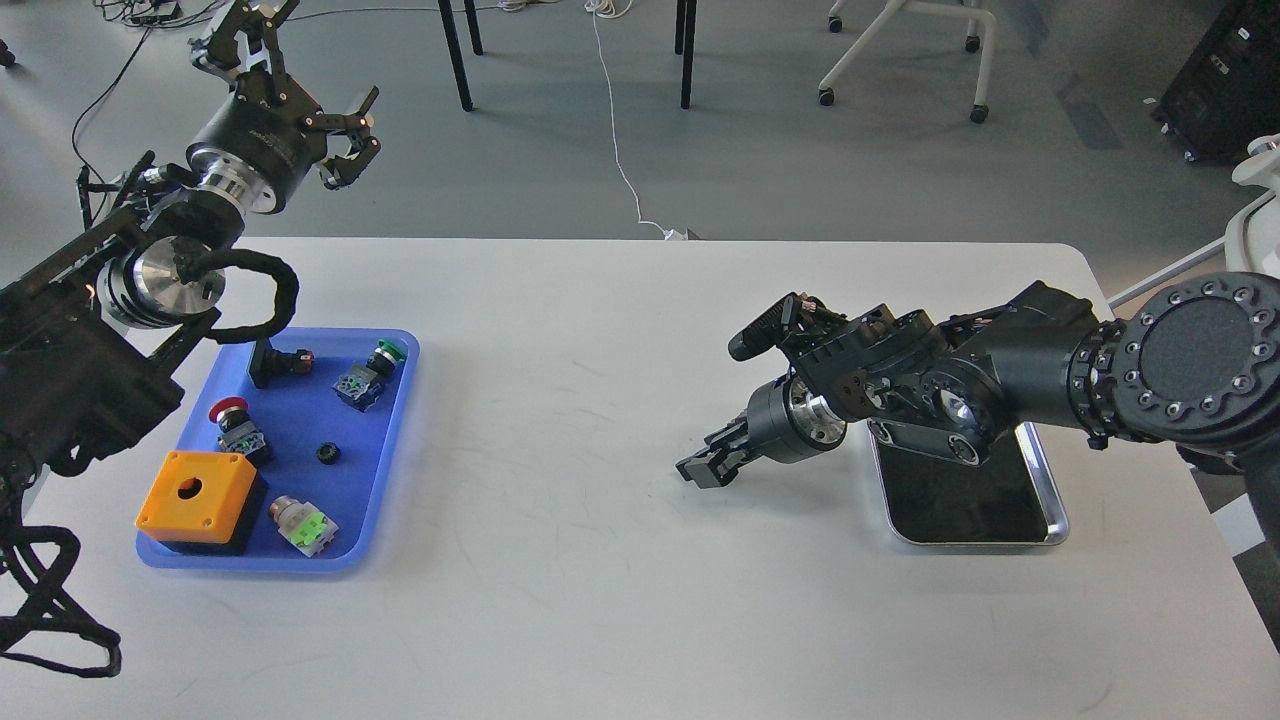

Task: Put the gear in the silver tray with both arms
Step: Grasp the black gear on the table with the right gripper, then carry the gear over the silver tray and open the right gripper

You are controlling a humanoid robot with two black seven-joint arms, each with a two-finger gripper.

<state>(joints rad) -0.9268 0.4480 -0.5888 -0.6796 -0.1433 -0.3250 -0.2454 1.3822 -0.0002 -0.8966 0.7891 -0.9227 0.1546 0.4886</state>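
Silver tray beside right claw

No text legible — white lettering on the left gripper — too small.

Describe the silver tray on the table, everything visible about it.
The silver tray is a shiny metal rectangle with rounded corners, a raised polished rim and a dark, mirror-like bottom. It lies flat on the white table at the right side, and nothing shows in the part that can be seen. The right arm passes over its far end and hides that part; whether the arm touches it cannot be told. The right gripper points left, beyond the tray's left edge.
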